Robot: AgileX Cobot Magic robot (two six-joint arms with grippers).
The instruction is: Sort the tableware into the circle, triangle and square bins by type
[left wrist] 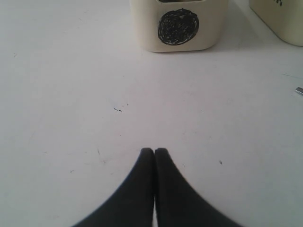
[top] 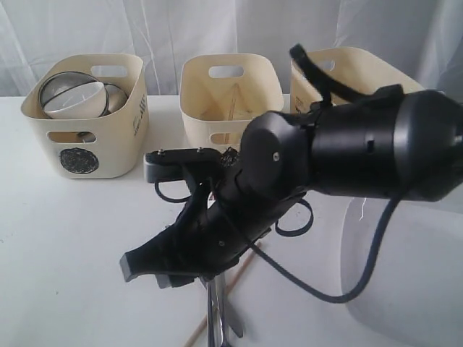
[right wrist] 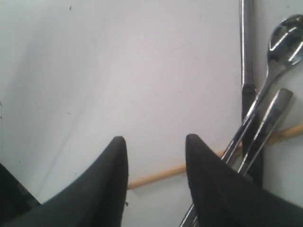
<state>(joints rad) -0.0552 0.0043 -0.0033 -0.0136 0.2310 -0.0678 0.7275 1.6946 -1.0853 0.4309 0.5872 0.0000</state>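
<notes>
Exterior view, circle bin: it holds the white bowl nested against the steel bowl, so the round vessels seem to be gathered here by type. More steel glints behind them, but I can't tell which piece it is.
Exterior view, middle bin: the arm hides its mark. Something thin and pale leans inside, too faint to name.
Exterior view, right arm: it reaches across the middle and bows low over the surface, I'd judge to get at the loose cutlery. It blocks most of the third bin.
Exterior view, steel cutlery: it pokes out beneath the arm and is cut off at the frame's edge.
Exterior view, large white tray-like base: it lies under the arm and blends into the surface, so its outline is hard to trace.
Left wrist view, left jaws: they are pressed together with nothing between them, parked low over bare surface facing the circle bin and out of the other arm's way.
Left wrist view, steel sliver: it is clipped by the frame and I can't identify it.
Right wrist view, right jaws: they are partly open, empty and close above the surface.
Right wrist view, chopstick: it runs across beneath the gap between the jaws.
Right wrist view, spoon: it lies just beside one jaw, crossing over the chopstick alongside a flat steel handle, possibly the knife.
Right wrist view, target: I can't tell which piece the arm means to take.
Right wrist view, steel rod: it has a dark section, and both ends run out of view.
</notes>
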